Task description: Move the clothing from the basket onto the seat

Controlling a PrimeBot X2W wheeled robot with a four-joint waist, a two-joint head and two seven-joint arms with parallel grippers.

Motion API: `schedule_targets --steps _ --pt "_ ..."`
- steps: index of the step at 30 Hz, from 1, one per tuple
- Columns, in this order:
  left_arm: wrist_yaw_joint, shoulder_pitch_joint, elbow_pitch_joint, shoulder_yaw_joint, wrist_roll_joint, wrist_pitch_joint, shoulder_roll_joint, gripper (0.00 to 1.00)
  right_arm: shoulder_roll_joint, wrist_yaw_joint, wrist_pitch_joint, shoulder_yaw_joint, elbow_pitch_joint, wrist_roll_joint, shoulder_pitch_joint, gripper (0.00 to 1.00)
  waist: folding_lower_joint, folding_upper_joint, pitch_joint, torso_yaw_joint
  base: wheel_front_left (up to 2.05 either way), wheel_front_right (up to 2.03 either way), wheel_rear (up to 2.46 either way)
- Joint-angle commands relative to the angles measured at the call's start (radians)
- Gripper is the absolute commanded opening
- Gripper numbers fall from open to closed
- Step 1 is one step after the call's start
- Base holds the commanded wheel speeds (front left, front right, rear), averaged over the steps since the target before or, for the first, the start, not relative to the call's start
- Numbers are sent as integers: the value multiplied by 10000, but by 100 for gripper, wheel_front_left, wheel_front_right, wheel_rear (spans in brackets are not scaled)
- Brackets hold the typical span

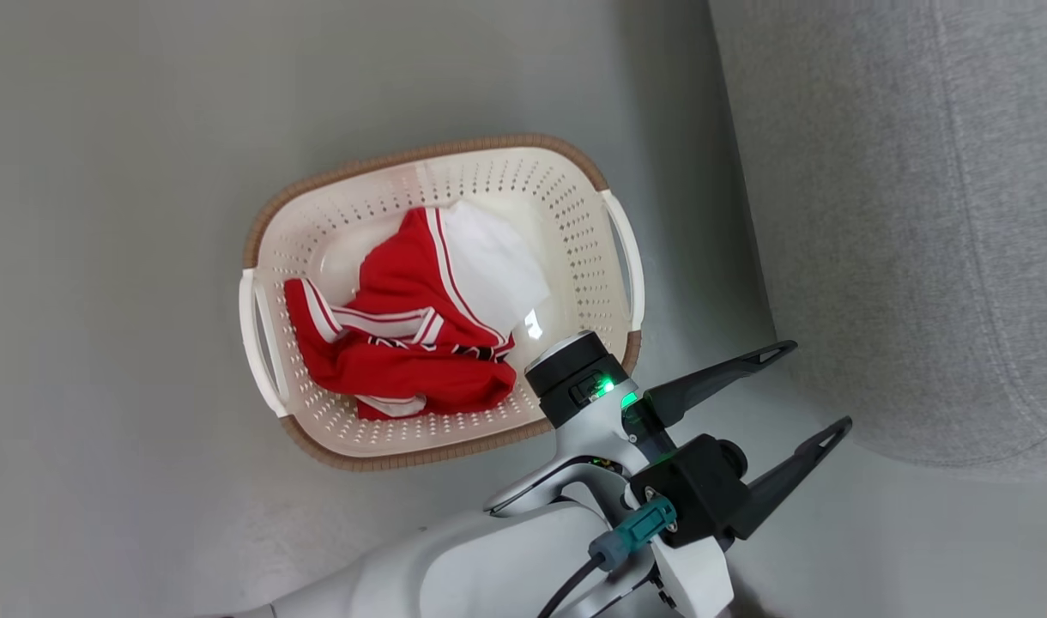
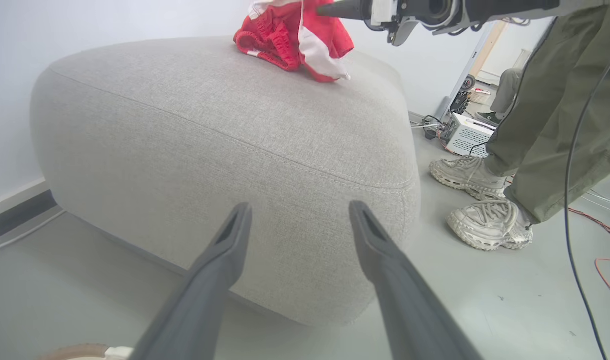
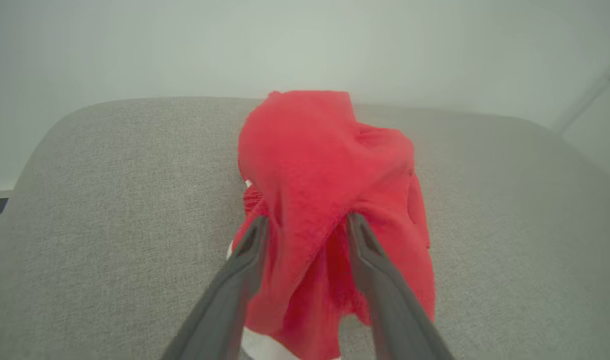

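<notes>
Jersey: a crumpled red jersey (image 1: 412, 343) with white stripe trim, a white panel and black numbers is seen inside the basket (image 1: 566, 223). It is spread along the basket's long axis, from handle to handle.
Basket: it is set on the grey floor (image 1: 103, 257), with the light grey sofa (image 1: 901, 215) just beyond one of its handles.
Second piece: a red garment (image 3: 325, 165) with white trim is laid on the sofa's top, well apart from the basket.
Right gripper (image 3: 308, 220): it is poised at that garment, far from the basket. The jaws are parted with a fold of red cloth between them, and whether the fold is pinched cannot be told.
Left gripper (image 1: 815, 386): it is held just outside the basket's rim on the sofa side. The jaws are spread wide and nothing is held.
Deciding relation: the jersey lies behind the left jaws, which are pointed away from the basket toward the sofa. A swing round and down over the rim is judged necessary.
Nearer arm: the left is judged far nearer the basket.
Progress: about half is judged done, with the jersey not yet lifted.
</notes>
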Motion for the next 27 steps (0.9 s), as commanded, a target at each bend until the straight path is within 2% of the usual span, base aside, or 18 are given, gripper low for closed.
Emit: schedule_targets --steps 1,7,15,27 --pt "128 279 -247 220 -84 -47 -150 100 -464 12 -57 -63 -161 -10 690 100 0 0 -333 32 0 0 0" --pt "153 895 -109 754 -191 -47 -150 100 -8 12 -57 -309 -746 -225 1696 100 0 0 -1168 151 0 0 0" --pt "47 2186 -32 2196 50 -47 -151 100 640 12 -57 -519 -2193 -690 2785 100 0 0 -2433 412 0 0 0" --pt "-179 4213 95 5576 1420 -47 -151 100 1485 12 -57 -263 -4129 -1255 3741 100 0 0 -4085 1139 0 0 0"
